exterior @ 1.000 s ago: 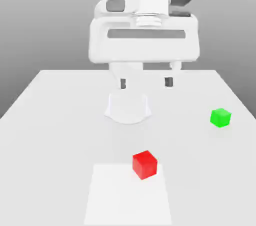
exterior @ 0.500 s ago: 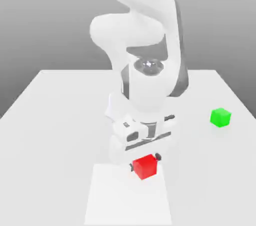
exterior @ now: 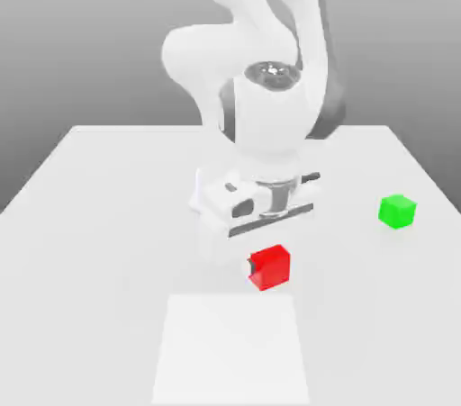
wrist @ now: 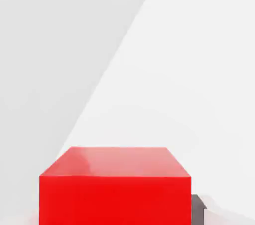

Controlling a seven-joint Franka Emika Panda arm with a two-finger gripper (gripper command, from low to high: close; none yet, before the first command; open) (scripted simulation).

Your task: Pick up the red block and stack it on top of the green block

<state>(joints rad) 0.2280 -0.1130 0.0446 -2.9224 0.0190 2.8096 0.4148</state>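
One red block (exterior: 270, 266), one green block (exterior: 397, 212), one table (exterior: 99, 242).

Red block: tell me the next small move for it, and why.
Probably carry the red block toward the exterior view's right, to above the green block, keeping the height. The gripper appears to hold the red block up off the table, while the green block sits apart, bare on top, so crossing that gap comes before lowering.
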